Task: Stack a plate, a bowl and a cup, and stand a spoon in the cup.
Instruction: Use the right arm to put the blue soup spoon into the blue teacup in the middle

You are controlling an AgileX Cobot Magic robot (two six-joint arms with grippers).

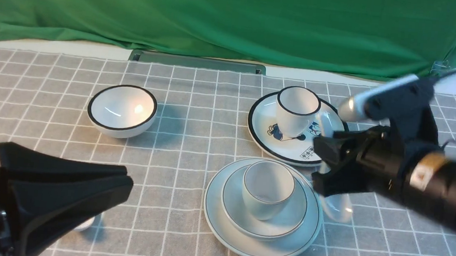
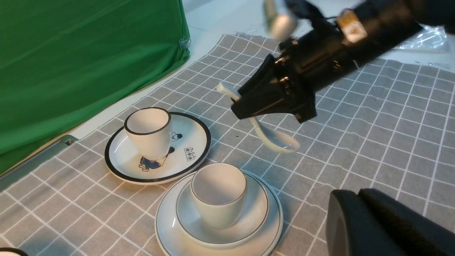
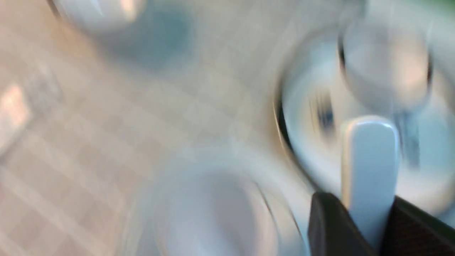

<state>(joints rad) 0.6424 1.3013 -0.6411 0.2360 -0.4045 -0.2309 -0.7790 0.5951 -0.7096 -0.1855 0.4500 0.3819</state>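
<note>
Glossy ceramic cup (image 1: 267, 188), matt woven cloth (image 1: 193, 141)

Two plates (image 1: 260, 250) (image 1: 288, 152), two bowls (image 1: 281, 225) (image 1: 122, 109), two cups (image 1: 267, 190) (image 1: 296, 109) — and one spoon (image 1: 337, 207) clearly in view

My right wrist view is all blur, the spoon (image 1: 338, 209) is hidden mid-handle by my right gripper (image 1: 314, 164), and the front view's edge crops my left gripper (image 1: 128, 177).
</note>
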